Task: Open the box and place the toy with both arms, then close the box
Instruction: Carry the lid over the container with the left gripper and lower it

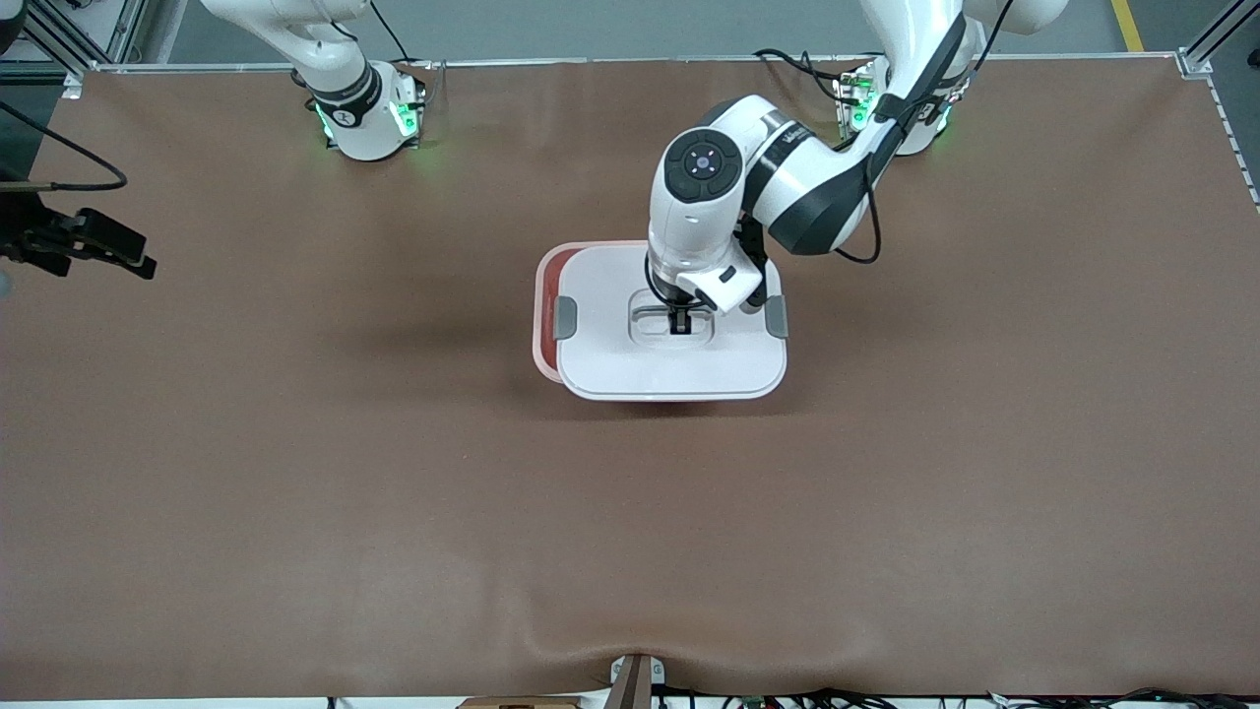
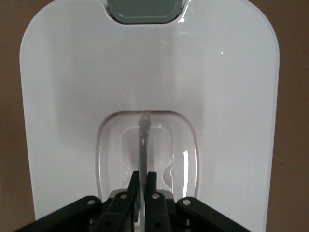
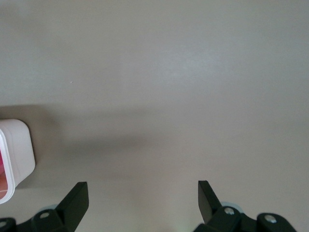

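Observation:
The white lid [image 1: 669,364] with grey side clips [image 1: 565,317] hangs over the pink box [image 1: 544,315], shifted toward the left arm's end so that one strip of the box's rim shows. My left gripper [image 1: 679,323] [image 2: 143,176] is shut on the lid's thin grey handle [image 2: 143,145] in the recessed centre. My right gripper [image 1: 128,251] [image 3: 142,186] waits open and empty above the table at the right arm's end. One corner of the box [image 3: 17,154] shows at the edge of the right wrist view. The toy is hidden.
Brown table cloth [image 1: 394,492] spreads all round the box. The two arm bases [image 1: 369,118] [image 1: 891,108] glow green along the table's edge farthest from the front camera. A small mount [image 1: 635,679] sits at the nearest edge.

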Tool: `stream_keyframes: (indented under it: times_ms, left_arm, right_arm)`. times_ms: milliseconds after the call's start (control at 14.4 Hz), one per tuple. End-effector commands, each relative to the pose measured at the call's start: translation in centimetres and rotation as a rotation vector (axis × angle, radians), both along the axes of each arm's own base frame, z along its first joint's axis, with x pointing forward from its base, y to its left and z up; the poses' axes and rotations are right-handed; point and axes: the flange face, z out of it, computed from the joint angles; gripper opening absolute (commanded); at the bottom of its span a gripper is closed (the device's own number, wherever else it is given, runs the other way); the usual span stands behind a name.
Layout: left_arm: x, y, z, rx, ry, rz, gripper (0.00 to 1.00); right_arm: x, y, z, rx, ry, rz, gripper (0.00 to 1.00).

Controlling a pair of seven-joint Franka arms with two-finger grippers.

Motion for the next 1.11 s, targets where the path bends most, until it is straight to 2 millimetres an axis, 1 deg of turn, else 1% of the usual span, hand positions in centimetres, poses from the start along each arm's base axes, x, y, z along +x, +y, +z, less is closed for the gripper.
stream_keyframes:
  times_ms: [0, 139, 277, 347, 485, 624, 832, 1040]
  left_arm:
    - [-0.7, -1.7, 0.1, -0.003, -0.036, 0.0, 0.0]
    - [-0.9, -1.9, -0.1, -0.002, -0.034, 0.006, 0.0]
    - [-1.2, -2.6, -0.3, -0.015, -0.043, 0.013, 0.0]
    - [-1.4, -2.9, -0.7, -0.016, -0.045, 0.013, 0.0]
    - [-1.8, -3.5, -1.0, -0.007, -0.063, 0.021, 0.0]
    - [-1.9, -3.6, -1.5, 0.006, -0.07, 0.038, 0.0]
    - [-2.2, -4.0, -1.7, 0.009, -0.068, 0.044, 0.0]
    - [-2.7, -4.4, -1.9, 0.01, -0.066, 0.041, 0.0]
  right_arm:
    - [0.1, 0.2, 0.5, 0.014, -0.001, -0.009, 1.0]
    - [0.0, 0.2, 0.5, 0.013, 0.001, -0.009, 1.0]
    - [0.1, 0.5, 0.4, 0.011, 0.001, -0.004, 1.0]
    - [0.1, 0.1, 0.5, 0.013, -0.001, -0.01, 1.0]
    - [0.1, 0.1, 0.5, 0.011, -0.002, -0.01, 1.0]
    - [0.1, 0.0, 0.5, 0.013, -0.004, -0.012, 1.0]
    - [0.2, -0.1, 0.6, 0.011, -0.007, -0.014, 1.0]
    - [1.1, 0.0, 0.8, 0.014, -0.073, -0.023, 1.0]
